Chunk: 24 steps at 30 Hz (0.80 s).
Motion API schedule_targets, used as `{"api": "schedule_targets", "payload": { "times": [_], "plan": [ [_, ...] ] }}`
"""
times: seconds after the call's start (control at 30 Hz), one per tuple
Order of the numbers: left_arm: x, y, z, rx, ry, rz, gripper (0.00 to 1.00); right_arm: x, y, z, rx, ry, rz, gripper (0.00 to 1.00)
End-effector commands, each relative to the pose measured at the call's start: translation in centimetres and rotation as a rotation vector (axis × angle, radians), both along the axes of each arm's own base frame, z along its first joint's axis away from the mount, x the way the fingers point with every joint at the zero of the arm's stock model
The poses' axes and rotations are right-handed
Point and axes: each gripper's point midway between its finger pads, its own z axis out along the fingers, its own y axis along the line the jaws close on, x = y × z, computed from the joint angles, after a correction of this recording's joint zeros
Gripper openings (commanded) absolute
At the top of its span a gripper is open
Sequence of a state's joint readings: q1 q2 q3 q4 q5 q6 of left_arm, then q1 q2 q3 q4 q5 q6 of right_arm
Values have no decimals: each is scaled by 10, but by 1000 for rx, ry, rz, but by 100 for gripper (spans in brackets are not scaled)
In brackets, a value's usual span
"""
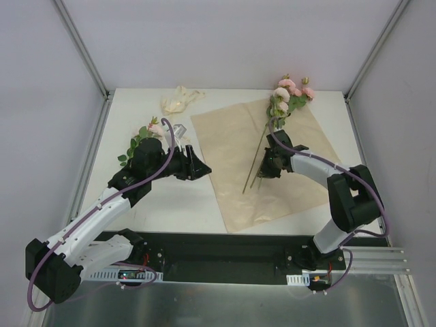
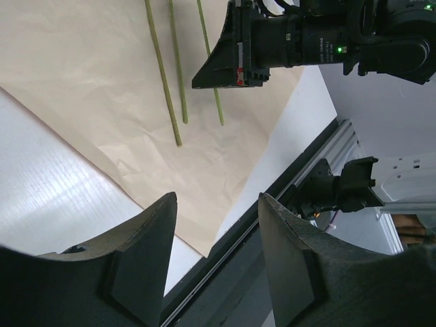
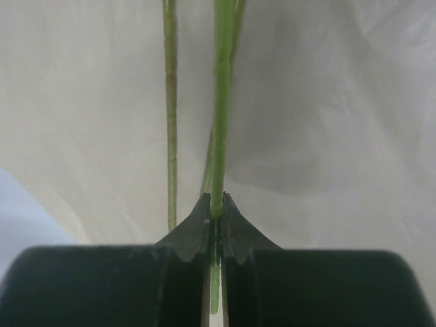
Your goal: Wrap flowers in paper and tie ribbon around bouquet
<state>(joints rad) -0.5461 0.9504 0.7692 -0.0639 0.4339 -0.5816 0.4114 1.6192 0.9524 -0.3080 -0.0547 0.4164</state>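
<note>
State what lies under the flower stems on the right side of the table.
The stems lie on the paper sheet. The table beneath it is covered there.

- paper [image 1: 272, 170]: thin, matt tan sheet with a dull face, fine creases and soft wrinkles towards its corners.
- flowers [image 1: 289, 92]: soft, matt pale pink petals. The stems [image 3: 221, 102] are smooth green with a faint waxy sheen.
- ribbon [image 1: 178, 100]: cream cloth, soft and crinkled, without shine.
- tabletop [image 1: 170, 197]: smooth white board with a mild sheen. The left wrist view shows fine ribbed lines catching light.
- left tool [image 2: 216, 225]: matt black plastic, slightly grainy.
- right tool [image 3: 216, 204]: matt black plastic, smooth at the tips.
- rail [image 1: 381, 257]: bare silvery metal with a brushed look.
</note>
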Motion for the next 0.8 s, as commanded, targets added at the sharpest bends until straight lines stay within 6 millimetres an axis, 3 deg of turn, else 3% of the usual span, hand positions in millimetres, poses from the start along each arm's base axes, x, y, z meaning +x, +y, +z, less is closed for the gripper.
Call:
{"api": "schedule_targets", "payload": {
  "times": [0.0, 0.23, 0.3, 0.33, 0.4, 0.47, 0.57, 0.63, 0.67, 0.7, 0.77],
  "plan": [
    [3, 5, 0, 30, -34, 8, 50, 22, 12, 9, 3, -60, -35, 1],
    [10, 22, -8, 133, -24, 68, 50, 30, 10, -6, -49, -58, -37, 1],
    [12, 34, -10, 195, -23, 93, 50, 28, 11, -9, -56, -45, -28, 9],
    [23, 50, -6, 233, -31, 165, 50, 27, 12, -9, -58, -44, -20, 13],
    [24, 82, -21, 351, 39, 253, 50, 26, 13, -10, -74, -41, -16, 18],
    [43, 138, -22, 444, 89, 474, 50, 25, 14, -9, -69, -35, -17, 20],
    [40, 206, -31, 542, 150, 704, 56, 21, 13, -10, -74, -18, -12, 25],
    [36, 225, -35, 575, 159, 759, 67, 19, 15, -4, -68, -33, -1, 28],
    [35, 245, -37, 611, 177, 840, 71, 17, 14, -1, -73, -37, 14, 32],
    [32, 256, -45, 648, 211, 873, 77, 18, 15, 10, -65, -64, 24, 33],
    [27, 282, -61, 709, 278, 940, 78, 16, 13, 24, -70, -99, 77, 41]
  ]
}}
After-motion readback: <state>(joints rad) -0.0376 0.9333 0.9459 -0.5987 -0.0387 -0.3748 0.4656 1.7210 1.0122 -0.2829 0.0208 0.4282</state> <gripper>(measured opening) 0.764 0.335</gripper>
